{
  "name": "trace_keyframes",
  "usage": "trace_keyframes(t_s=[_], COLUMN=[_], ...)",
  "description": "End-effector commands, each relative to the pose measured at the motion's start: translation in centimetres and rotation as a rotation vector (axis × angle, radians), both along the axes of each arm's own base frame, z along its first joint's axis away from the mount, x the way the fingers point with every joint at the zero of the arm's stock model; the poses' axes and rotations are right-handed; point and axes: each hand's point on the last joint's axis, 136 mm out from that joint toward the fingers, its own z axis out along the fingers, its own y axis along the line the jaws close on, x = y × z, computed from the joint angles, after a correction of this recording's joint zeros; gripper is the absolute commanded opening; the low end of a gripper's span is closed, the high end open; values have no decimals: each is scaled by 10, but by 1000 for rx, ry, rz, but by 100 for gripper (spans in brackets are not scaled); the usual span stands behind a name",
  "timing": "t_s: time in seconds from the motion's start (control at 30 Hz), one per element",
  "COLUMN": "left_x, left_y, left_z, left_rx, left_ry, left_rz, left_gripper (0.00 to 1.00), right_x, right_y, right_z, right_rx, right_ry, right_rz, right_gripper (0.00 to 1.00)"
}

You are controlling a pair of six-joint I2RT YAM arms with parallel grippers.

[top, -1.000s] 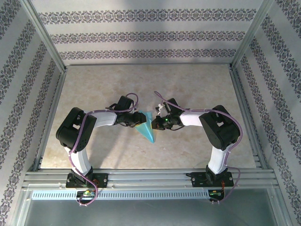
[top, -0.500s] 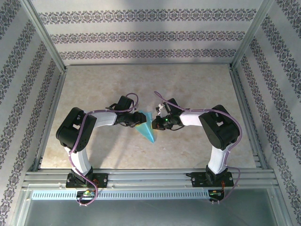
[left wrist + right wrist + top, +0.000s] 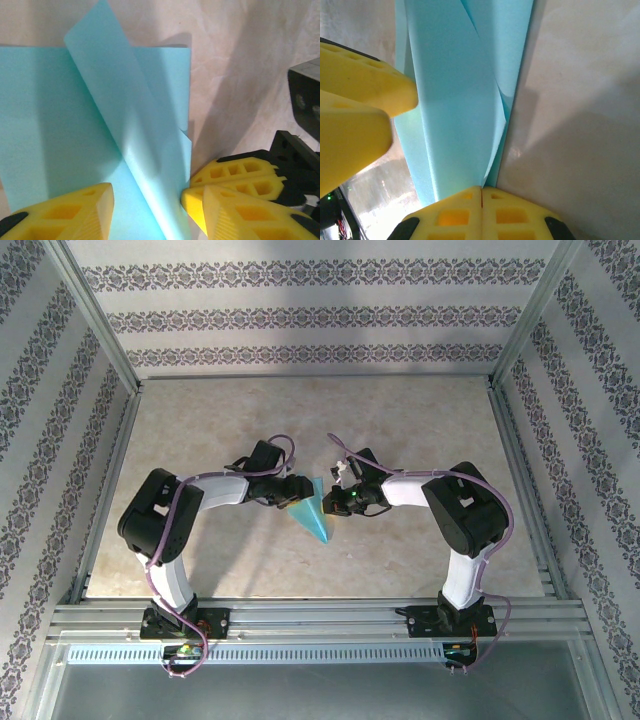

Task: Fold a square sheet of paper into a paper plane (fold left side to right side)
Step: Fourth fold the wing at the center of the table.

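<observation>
**Paper plane nearly shaped, one flap standing up and not yet laid over**

The paper plane [image 3: 313,512] lies mid-table between the two arms as a narrow cyan dart, its point toward the near edge and its broad end toward the far side. Lengthwise creases already run through it, so I judge the early folds done. What seems left is bringing the raised panel from left to right and pressing it flat. In the left wrist view that long panel [image 3: 130,145] rises, twisted, off the flat layers. The right gripper [image 3: 481,192] has its fingers pressed together on the paper's right edge. The left gripper [image 3: 147,200] has its fingers apart, one on either side of the lifted flap, gripping nothing. The marbled table [image 3: 400,430] lies beneath.
</observation>
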Motion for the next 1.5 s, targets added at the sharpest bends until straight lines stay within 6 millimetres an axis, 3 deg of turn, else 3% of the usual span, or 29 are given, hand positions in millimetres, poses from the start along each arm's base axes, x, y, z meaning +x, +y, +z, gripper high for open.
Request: trace_keyframes(t_s=[0.0, 0.13, 0.33, 0.5, 0.93, 1.47], left_x=[0, 2, 5, 5, -2, -14], left_y=[-5, 1, -17, -33, -27, -13], left_z=[28, 39, 50, 40, -6, -34], left_rx=[1, 33, -68, -105, -23, 25], left_ry=[-48, -77, -96, -63, 24, 66], left_rz=[-23, -15, -63, -106, -109, -86], left_gripper=[52, 51, 19, 5, 0, 0], right_x=[-15, -15, -15, -16, -16, -19], right_y=[-13, -12, -10, -10, -10, -12], right_z=[-39, -37, -37, -38, -39, -42], right_rx=[-115, -110, -110, -113, -131, -150], right_ry=[70, 68, 68, 70, 71, 74], right_rz=[-7, -5, -2, 0, 10, 22], right_gripper=[0, 0, 0, 0, 0, 0])
